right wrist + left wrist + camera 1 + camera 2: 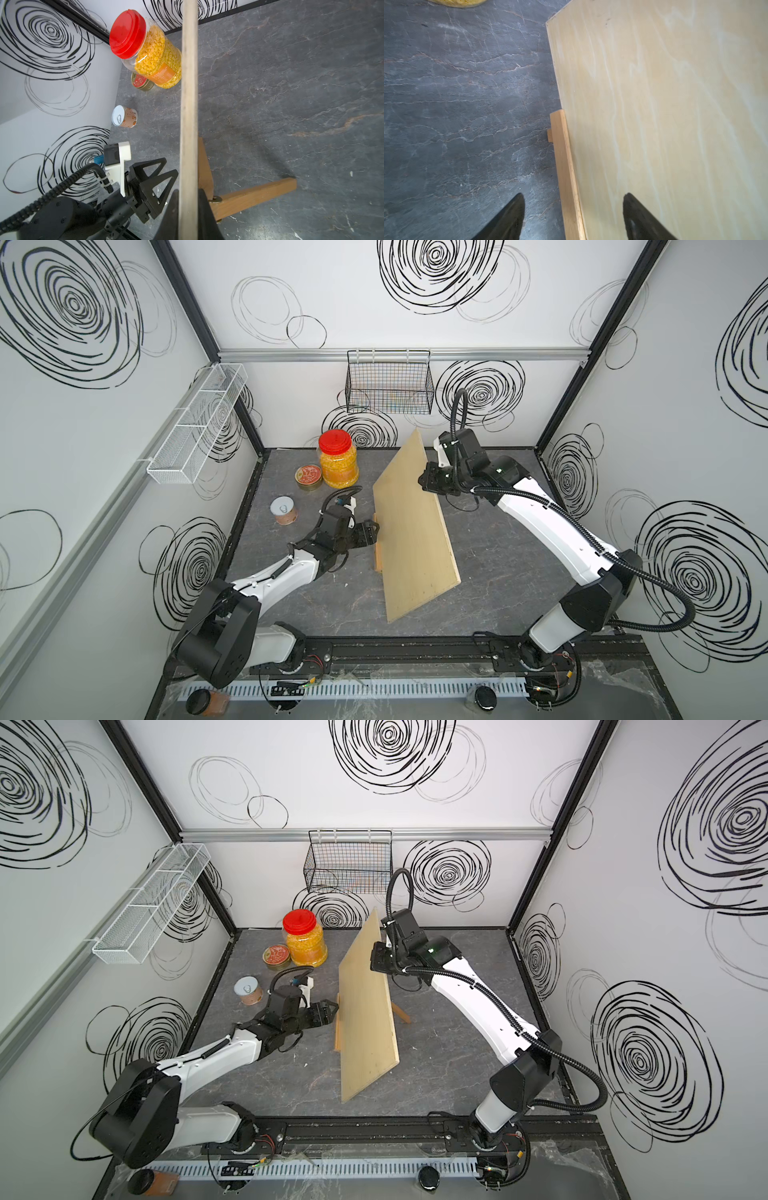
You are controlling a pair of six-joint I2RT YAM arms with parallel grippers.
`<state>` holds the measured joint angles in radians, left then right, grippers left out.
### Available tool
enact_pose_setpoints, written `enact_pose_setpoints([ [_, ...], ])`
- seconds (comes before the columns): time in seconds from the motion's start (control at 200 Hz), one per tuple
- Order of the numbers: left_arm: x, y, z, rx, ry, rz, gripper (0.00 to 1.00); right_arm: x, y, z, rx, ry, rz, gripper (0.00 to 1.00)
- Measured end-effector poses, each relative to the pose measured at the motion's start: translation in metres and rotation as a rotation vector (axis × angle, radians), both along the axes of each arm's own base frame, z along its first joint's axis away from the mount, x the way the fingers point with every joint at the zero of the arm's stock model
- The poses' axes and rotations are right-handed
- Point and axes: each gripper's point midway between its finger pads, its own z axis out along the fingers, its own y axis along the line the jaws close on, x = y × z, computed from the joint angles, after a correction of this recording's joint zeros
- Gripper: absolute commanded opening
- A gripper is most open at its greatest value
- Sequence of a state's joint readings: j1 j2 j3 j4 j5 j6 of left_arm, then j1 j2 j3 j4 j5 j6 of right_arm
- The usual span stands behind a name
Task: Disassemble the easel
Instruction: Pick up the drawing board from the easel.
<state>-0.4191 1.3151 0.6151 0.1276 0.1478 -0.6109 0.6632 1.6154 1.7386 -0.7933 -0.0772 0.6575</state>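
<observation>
Containers first. A clear jar (338, 464) with a red lid (334, 441) stands upright on the table (498, 572), off the far end of the plywood board (411, 531) on the left arm's side; it is filled nearly to the neck with yellow grains. Touching or just beside the jar, further from the board, sits a flat tin (308, 477) with a red printed top, closed. A small can (284, 510) with a pull-tab top stands well apart from the board on the same side, sealed. A white mesh basket (195, 427) and a black wire basket (388, 383) hang on the walls beyond the board; their contents cannot be made out. The easel (338, 1029) stands upright under the board, which leans tilted against it. Its ledge strip (564, 166) runs along the board's lower edge on the left arm's side, and its rear leg (255, 195) is splayed out onto the table behind the board. The right gripper (188, 193) is at the board's upper edge, fingers (203, 207) closed on that edge from both faces, clear of the easel itself. The left gripper (376, 526) hovers just beside the ledge strip with jaws wide; in the left wrist view the strip lies between the two fingertips, with no contact visible.
</observation>
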Motion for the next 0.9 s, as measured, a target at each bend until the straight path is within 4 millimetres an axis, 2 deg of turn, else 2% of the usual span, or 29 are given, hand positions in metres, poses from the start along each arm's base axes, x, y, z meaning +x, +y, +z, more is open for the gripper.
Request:
enact_pose_setpoints([
  [0.11,0.000,0.001,-0.001,0.001,0.003,0.004,0.78,0.001,0.001,0.000,-0.006,0.004,0.003,0.00],
  [0.365,0.003,0.009,0.002,-0.014,0.007,0.029,0.78,0.007,0.002,0.001,-0.009,0.004,0.004,0.00],
  [0.901,0.006,0.019,0.017,-0.106,0.014,0.060,0.79,0.006,0.003,0.003,0.004,0.011,0.006,0.00],
])
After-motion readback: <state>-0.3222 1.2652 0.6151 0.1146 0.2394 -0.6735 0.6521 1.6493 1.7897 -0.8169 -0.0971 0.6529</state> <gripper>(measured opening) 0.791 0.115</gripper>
